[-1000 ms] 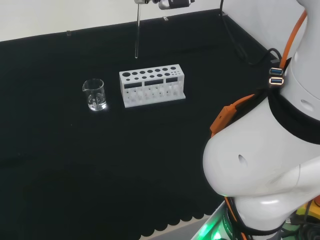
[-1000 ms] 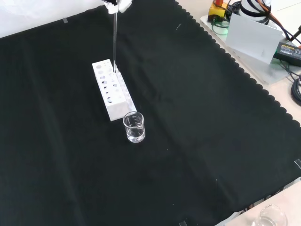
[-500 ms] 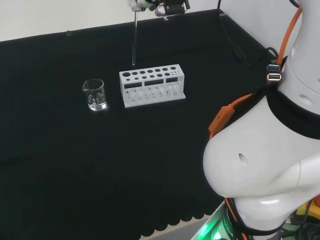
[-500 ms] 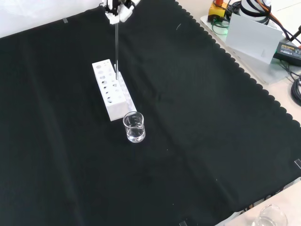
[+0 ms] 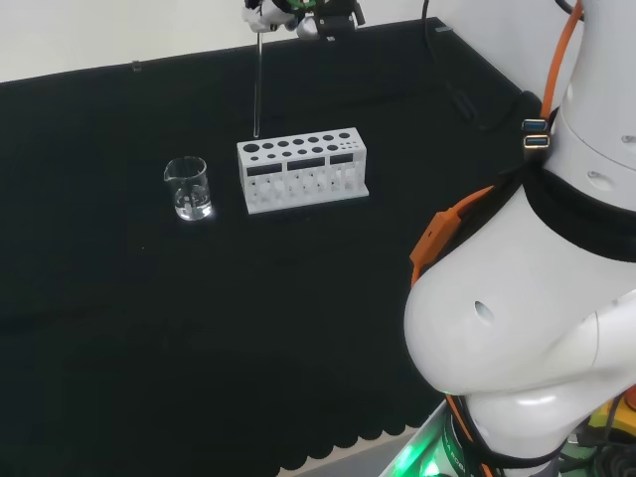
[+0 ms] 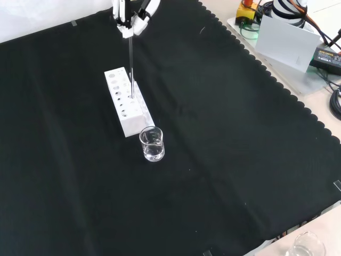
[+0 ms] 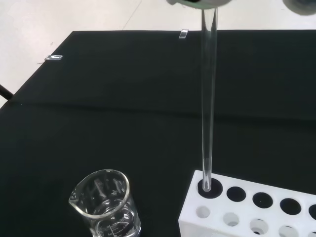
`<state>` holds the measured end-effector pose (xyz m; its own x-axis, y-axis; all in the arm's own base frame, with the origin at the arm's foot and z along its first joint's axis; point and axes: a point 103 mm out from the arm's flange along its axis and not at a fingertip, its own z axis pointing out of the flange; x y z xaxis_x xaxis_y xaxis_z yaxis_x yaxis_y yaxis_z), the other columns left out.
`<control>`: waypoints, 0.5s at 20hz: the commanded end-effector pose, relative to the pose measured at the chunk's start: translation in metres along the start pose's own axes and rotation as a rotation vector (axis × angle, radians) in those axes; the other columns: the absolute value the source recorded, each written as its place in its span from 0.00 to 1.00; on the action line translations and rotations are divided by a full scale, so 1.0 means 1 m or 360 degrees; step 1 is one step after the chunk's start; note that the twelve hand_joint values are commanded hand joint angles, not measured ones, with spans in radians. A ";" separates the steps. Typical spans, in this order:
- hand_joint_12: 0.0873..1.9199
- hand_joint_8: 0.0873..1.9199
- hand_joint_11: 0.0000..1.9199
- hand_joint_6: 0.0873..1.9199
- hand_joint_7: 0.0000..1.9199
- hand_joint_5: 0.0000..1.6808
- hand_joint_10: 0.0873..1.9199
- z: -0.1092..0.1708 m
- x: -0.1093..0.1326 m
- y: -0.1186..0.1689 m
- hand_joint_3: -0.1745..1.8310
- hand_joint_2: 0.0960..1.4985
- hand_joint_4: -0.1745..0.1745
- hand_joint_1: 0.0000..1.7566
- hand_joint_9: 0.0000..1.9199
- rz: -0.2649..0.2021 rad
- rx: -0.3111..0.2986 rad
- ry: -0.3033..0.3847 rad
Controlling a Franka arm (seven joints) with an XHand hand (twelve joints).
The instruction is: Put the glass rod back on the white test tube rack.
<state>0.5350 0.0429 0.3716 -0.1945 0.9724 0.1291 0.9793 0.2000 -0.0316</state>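
Note:
The white test tube rack (image 5: 302,170) (image 6: 128,101) (image 7: 256,212) stands on the black cloth, its top full of round holes. The hand (image 5: 288,12) (image 6: 130,18) hangs above the rack's left end in the head view, its fingers pinched on the top of the clear glass rod (image 5: 257,84) (image 6: 130,66) (image 7: 208,98). The rod hangs upright. In the wrist view its lower tip lines up with a corner hole of the rack; it is still above the hole.
A small clear glass beaker (image 5: 188,188) (image 6: 152,143) (image 7: 104,205) stands on the cloth next to the rack's end. Beyond the cloth's scalloped edge in the front view lie a white box (image 6: 287,40) and cables. The arm's white links (image 5: 537,298) rise at the head view's right.
The hand has come down and shifted left in the head view, bringing the rod's tip, still above the rack, closer to a hole at its end.

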 end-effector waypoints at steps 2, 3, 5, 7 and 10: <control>0.28 0.35 0.81 0.00 0.68 0.83 0.21 0.010 0.002 0.006 0.00 0.70 0.00 0.75 0.87 -0.0012 0.0026 -0.0003; 0.28 0.35 0.81 0.00 0.68 0.83 0.21 0.012 0.002 0.006 0.00 0.70 0.00 0.75 0.87 -0.0011 0.0029 -0.0001; 0.28 0.35 0.81 0.00 0.68 0.83 0.21 0.013 0.001 0.006 0.00 0.70 0.00 0.75 0.87 -0.0010 0.0028 0.0006; 0.28 0.35 0.81 0.00 0.68 0.83 0.21 0.014 0.000 0.006 0.00 0.70 0.00 0.75 0.87 -0.0008 0.0028 0.0006; 0.28 0.35 0.81 0.00 0.68 0.83 0.21 0.015 0.000 0.007 0.00 0.70 0.00 0.75 0.87 -0.0002 0.0032 0.0003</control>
<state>0.5368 0.0474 0.3826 -0.2069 0.9672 0.1473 0.9776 0.2103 -0.0073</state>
